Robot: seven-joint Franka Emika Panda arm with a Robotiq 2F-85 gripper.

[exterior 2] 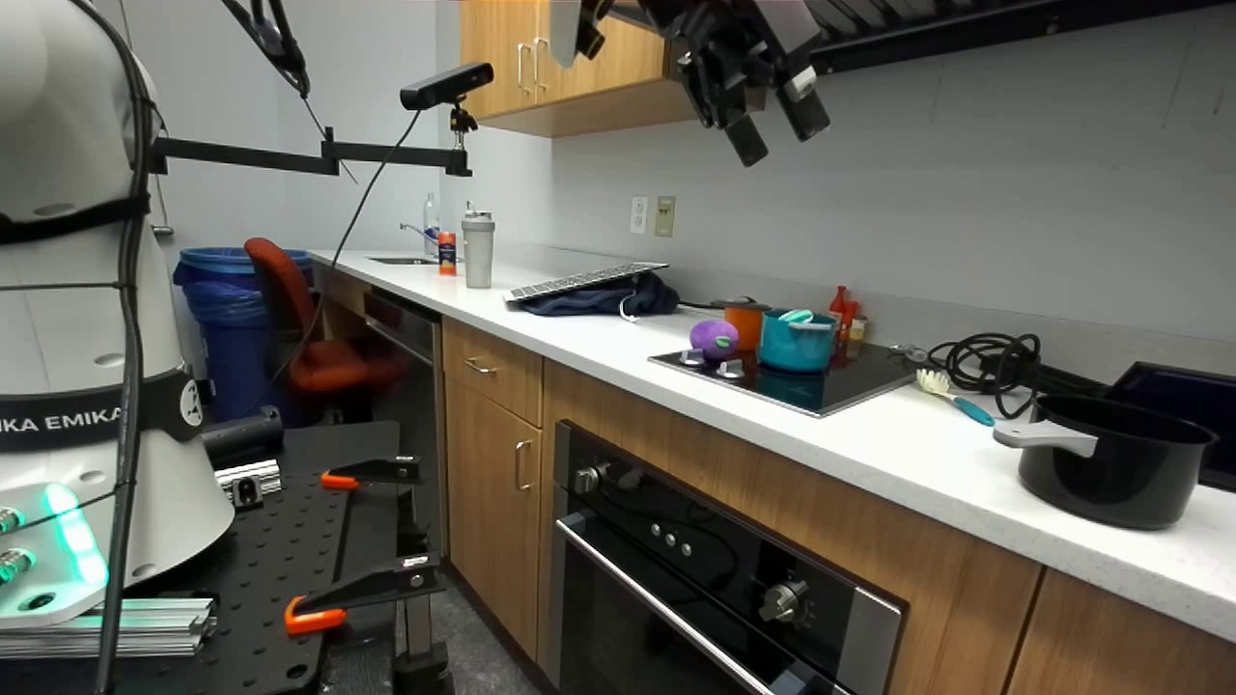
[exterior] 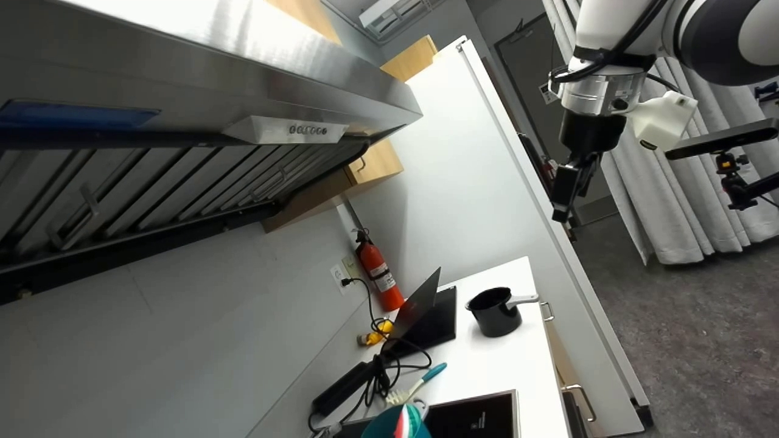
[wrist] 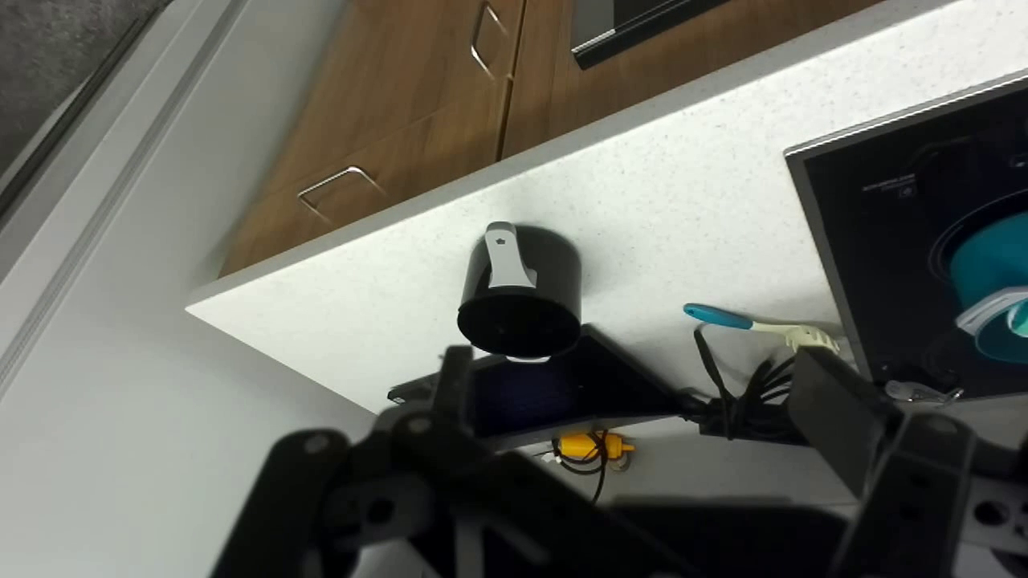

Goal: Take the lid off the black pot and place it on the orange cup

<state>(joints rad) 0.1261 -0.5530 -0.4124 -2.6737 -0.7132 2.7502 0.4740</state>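
Note:
The black pot (exterior 2: pixel 1110 473) with a grey handle stands on the white counter near its front edge. It also shows in an exterior view (exterior: pixel 498 319) and in the wrist view (wrist: pixel 558 265); its top is uncovered and its dark inside shows. A dark domed lid (exterior 2: pixel 742 301) sits on the orange cup (exterior 2: pixel 745 328) at the back of the cooktop; neither shows in the wrist view. My gripper (exterior 2: pixel 777 128) is high above the counter, touching nothing. In the wrist view my gripper's fingers (wrist: pixel 642 393) are wide apart with nothing between them.
A teal pot (exterior 2: pixel 797 343) and a purple toy (exterior 2: pixel 715 338) stand by the orange cup on the cooktop (exterior 2: pixel 821 398). A brush (exterior 2: pixel 956 398), cables (exterior 2: pixel 985 362) and a dark laptop-like device (exterior: pixel 444 313) lie near the black pot. A range hood (exterior: pixel 243 73) overhangs the counter.

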